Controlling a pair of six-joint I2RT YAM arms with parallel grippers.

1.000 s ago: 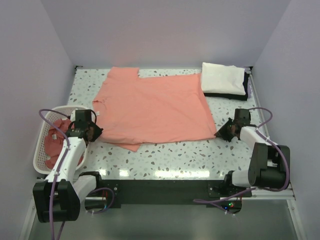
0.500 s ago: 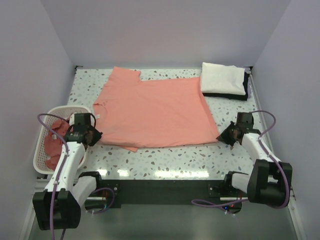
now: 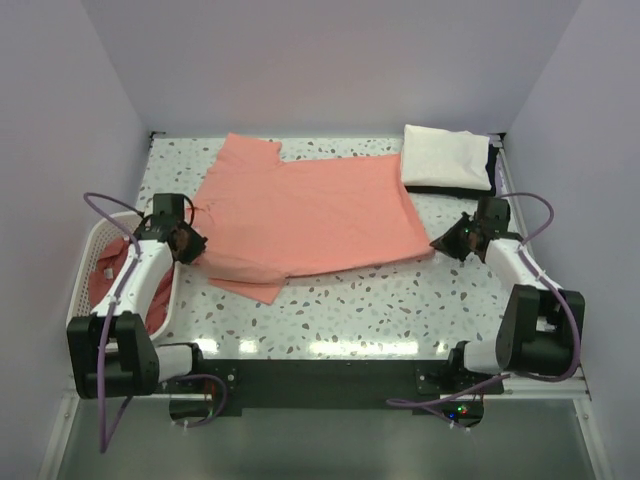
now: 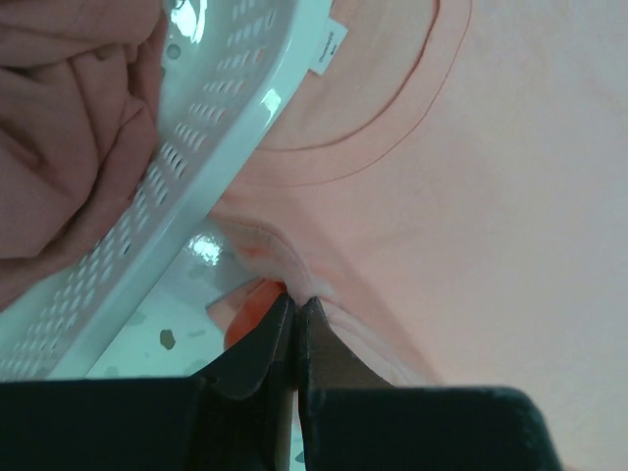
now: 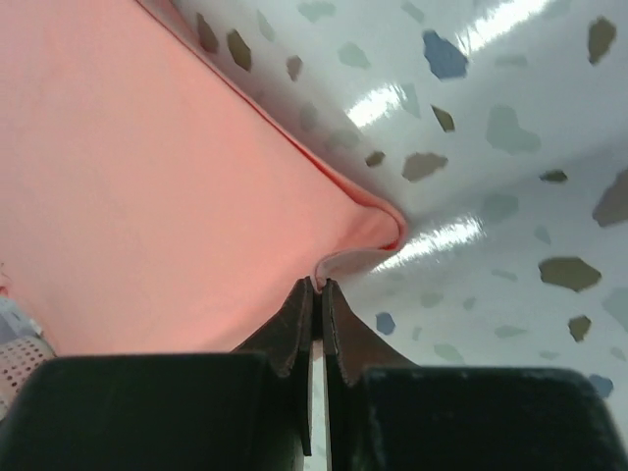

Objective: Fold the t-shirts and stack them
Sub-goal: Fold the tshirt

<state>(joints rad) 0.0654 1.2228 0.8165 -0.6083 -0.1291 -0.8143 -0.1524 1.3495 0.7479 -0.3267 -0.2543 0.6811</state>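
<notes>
A salmon-pink t-shirt (image 3: pixel 310 215) lies spread over the middle of the table. Its near edge is lifted and partly turned under at the left. My left gripper (image 3: pixel 190 245) is shut on the shirt's left edge (image 4: pixel 304 285), close to the collar with its white label (image 4: pixel 332 47). My right gripper (image 3: pixel 447 243) is shut on the shirt's near right corner (image 5: pixel 378 235), which curls up off the table. More pink t-shirts (image 3: pixel 105 275) lie crumpled in the basket; in the left wrist view this pile (image 4: pixel 69 128) fills the top left.
A white lattice basket (image 3: pixel 88 245) stands at the table's left edge, right beside my left gripper, its rim (image 4: pixel 211 162) nearly touching the shirt. A folded white cloth (image 3: pixel 447 157) on a dark one (image 3: pixel 492 172) sits at the back right corner. Speckled tabletop (image 3: pixel 350 310) shows along the near edge.
Both grippers have moved away from me with the shirt's near edge. The near left part of the shirt now bunches and folds under.
</notes>
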